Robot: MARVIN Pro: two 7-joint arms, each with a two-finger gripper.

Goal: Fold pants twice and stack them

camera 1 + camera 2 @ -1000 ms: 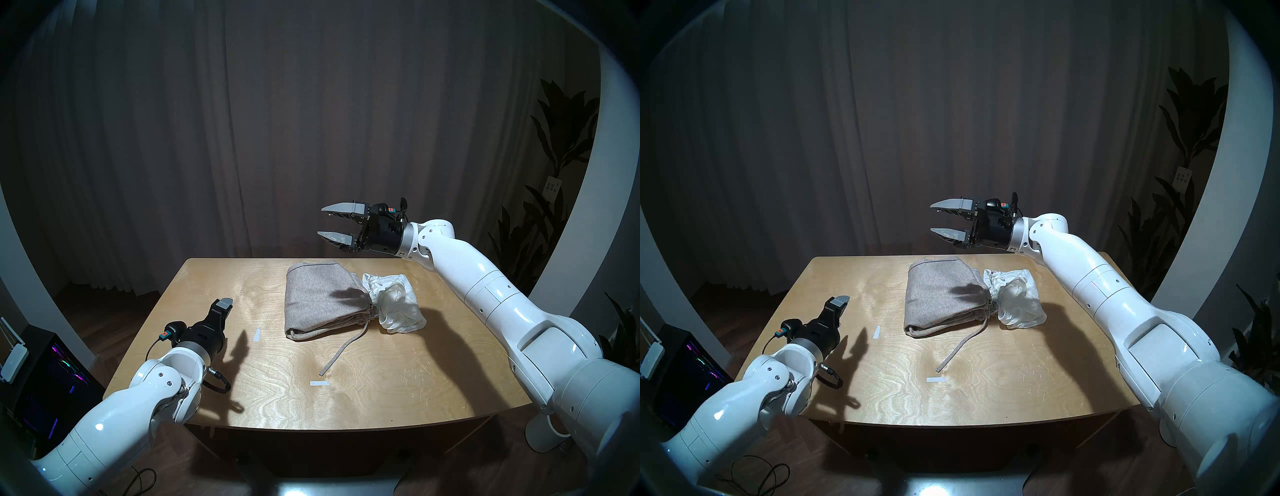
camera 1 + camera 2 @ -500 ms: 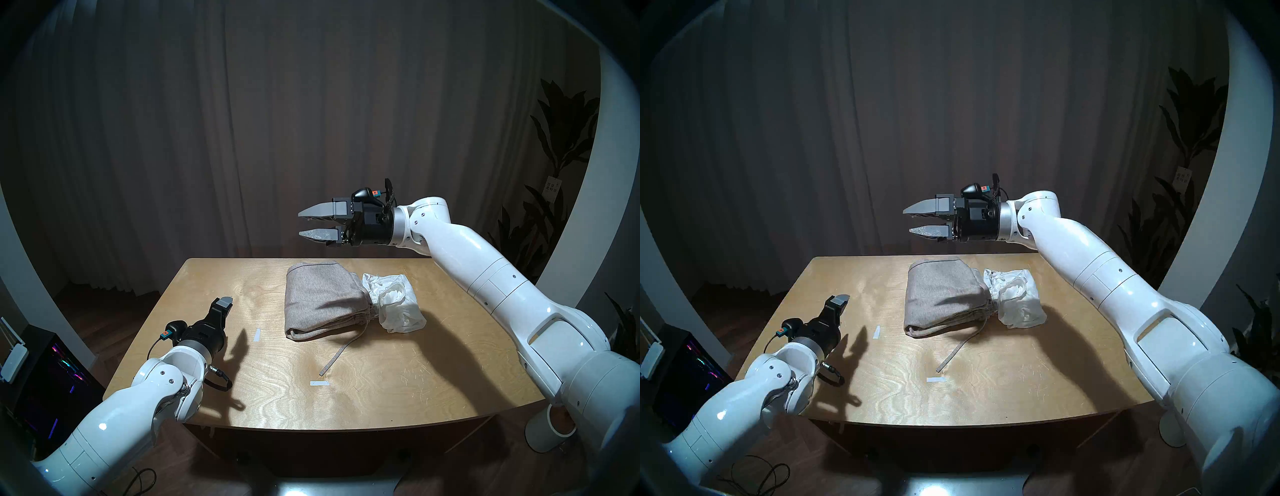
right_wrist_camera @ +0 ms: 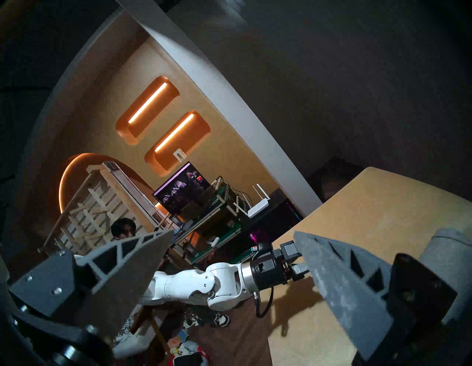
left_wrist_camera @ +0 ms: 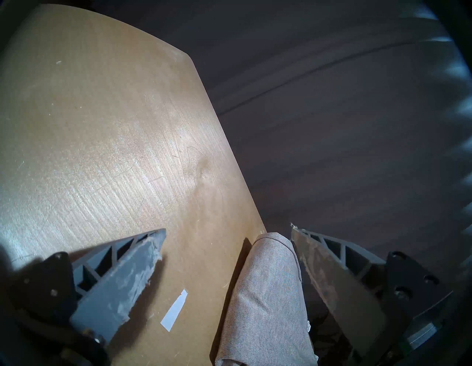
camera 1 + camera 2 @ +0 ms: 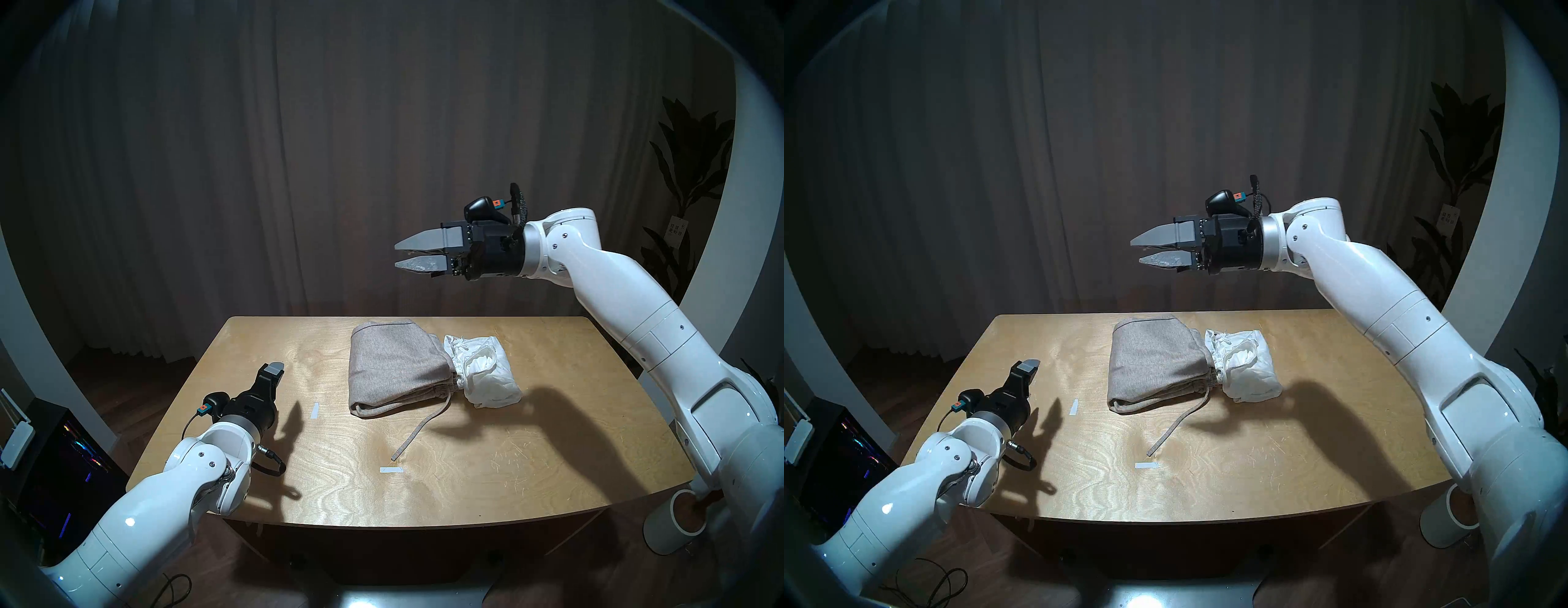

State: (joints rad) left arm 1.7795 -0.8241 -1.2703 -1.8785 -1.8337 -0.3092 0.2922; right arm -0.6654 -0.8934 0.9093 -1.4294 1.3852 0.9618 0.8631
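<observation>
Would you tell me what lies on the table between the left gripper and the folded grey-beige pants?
Only a white tape strip on bare table, seen from the head views.

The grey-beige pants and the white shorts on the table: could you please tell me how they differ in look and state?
The grey-beige pants are the larger bundle, in flat, tidy layers; the white shorts are smaller and lie bunched and crumpled. The pants are a matte knit, the shorts thin and ruffled. A long drawstring trails from the pants toward the table's near edge; nothing comparable trails from the shorts. Both lie side by side, apparently touching, and neither is held.
</observation>
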